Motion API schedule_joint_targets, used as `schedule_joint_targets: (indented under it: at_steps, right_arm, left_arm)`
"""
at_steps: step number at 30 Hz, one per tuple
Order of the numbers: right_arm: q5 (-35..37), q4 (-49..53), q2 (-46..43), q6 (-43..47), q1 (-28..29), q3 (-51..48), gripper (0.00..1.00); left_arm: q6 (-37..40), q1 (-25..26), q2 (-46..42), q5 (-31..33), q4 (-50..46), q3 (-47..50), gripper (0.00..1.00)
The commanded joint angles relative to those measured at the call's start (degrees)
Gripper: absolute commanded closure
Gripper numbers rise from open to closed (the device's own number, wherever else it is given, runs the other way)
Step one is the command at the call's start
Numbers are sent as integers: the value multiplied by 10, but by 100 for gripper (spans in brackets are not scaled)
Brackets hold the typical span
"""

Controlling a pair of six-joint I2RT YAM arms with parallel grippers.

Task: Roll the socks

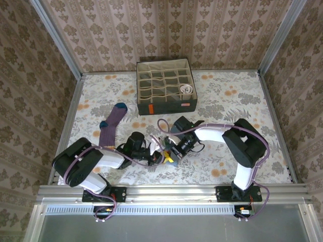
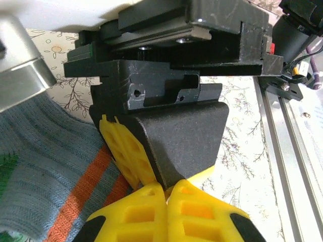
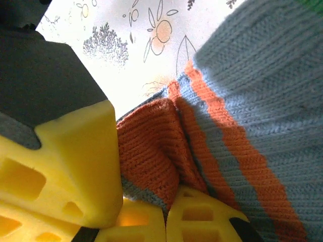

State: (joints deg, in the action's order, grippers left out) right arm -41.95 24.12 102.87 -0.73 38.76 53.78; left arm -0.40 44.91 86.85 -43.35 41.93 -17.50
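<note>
A grey-blue sock (image 3: 262,91) with orange stripes lies on the floral table between the two arms. My right gripper (image 3: 169,199) is shut on its folded orange cuff (image 3: 151,151). In the left wrist view the same sock (image 2: 45,166) spreads out to the left of my left gripper (image 2: 166,194), whose yellow fingers are pressed together with no fabric showing between them. The black and yellow finger of the right gripper touches their tips. From above, both grippers meet low at the table's middle front (image 1: 164,151). A purple sock (image 1: 113,123) with a blue toe lies flat to the left.
A grey fabric box (image 1: 146,107) with many compartments stands at the back centre, with a rolled white sock (image 1: 187,89) in one cell on its right side. Metal rails (image 1: 171,190) run along the near edge, and patterned walls close in the table.
</note>
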Motion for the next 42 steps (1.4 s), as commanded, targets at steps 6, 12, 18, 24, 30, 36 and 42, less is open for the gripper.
schedule_joint_targets:
  at_steps: [6, 12, 18, 24, 30, 36, 42]
  right_arm:
    - [4, -105, -41, -86, -3, -47, 77]
    - [27, -134, -56, -110, -9, -69, 63]
    - [46, -192, -90, -143, -11, -104, 56]
    - [56, -210, -115, -149, -11, -130, 60]
    - [52, -198, -123, -134, -11, -136, 100]
    - [40, -167, -124, -101, -11, -125, 100]
    - [8, -151, -115, -81, -11, -117, 100]
  left_arm:
    - [-41, -8, 20, 55, -123, -37, 100]
    - [-60, -13, 25, 62, -151, -49, 100]
    - [-78, -24, 53, 62, -154, -56, 100]
    - [-93, -34, 81, 45, -133, -64, 100]
    - [-101, -40, 74, 19, -36, -36, 95]
    - [-62, -46, 25, 2, 5, -6, 67]
    - [8, -49, -20, -6, -16, 8, 51]
